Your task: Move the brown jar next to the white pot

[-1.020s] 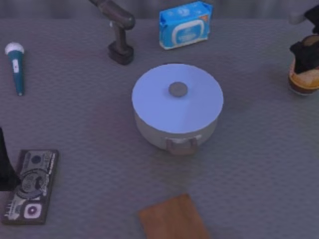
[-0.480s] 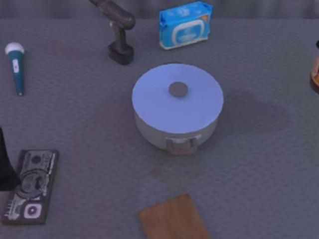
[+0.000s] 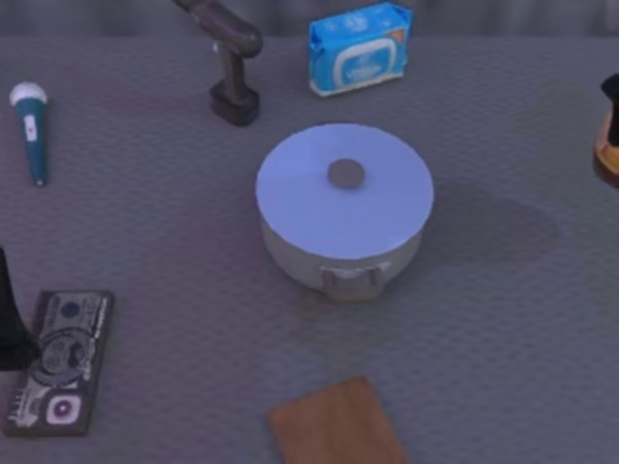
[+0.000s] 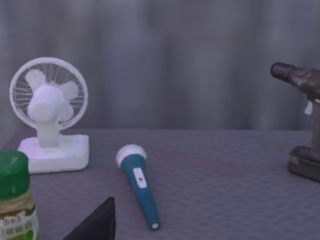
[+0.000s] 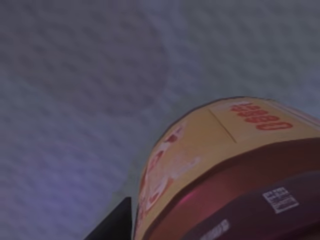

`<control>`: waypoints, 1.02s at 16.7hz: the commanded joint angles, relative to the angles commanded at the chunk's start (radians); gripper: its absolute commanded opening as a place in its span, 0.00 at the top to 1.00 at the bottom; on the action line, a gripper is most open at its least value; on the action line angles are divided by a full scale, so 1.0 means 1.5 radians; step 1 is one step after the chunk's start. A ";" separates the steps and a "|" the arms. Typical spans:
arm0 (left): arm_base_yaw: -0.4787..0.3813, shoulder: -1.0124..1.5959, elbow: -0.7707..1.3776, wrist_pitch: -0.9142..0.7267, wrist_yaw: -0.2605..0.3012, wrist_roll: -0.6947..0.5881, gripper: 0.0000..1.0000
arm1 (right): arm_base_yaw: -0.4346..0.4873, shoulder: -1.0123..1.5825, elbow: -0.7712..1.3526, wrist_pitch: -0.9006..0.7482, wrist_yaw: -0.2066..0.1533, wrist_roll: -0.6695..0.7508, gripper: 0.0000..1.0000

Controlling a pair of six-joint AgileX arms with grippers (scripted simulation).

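Table: matt grey, finely ribbed weave, cloth-like. White pot: smooth, matt lid, dull grey knob. Brown jar: glossy dark body, smooth yellow-orange paper-like label. Board, lower centre: matt wood grain. Blue packet, top: shiny plastic film.

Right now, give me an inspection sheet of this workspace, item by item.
Surface: grey textured table.
Job's things: white pot at centre, lid on; brown jar at the top view's right edge, apart from the pot.
Clutter: drill, wipes pack, microphone, patterned card, wooden board, white fan, green-lidded bottle.
Grippers: right gripper on the jar; left arm at the left edge.
Cables: nothing seen.
Surroundings: grey backdrop.
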 joint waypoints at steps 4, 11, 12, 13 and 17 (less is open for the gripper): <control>0.000 0.000 0.000 0.000 0.000 0.000 0.00 | 0.049 -0.001 -0.032 0.035 0.028 0.144 1.00; 0.000 0.000 0.000 0.000 0.000 0.000 0.00 | 0.158 -0.005 -0.109 0.110 0.089 0.479 1.00; 0.000 0.000 0.000 0.000 0.000 0.000 0.00 | 0.171 -0.006 -0.118 0.120 0.096 0.514 1.00; 0.000 0.000 0.000 0.000 0.000 0.000 0.00 | 0.182 -0.008 -0.125 0.128 0.102 0.542 1.00; 0.000 0.000 0.000 0.000 0.000 0.000 0.00 | 0.200 -0.010 -0.138 0.142 0.113 0.585 1.00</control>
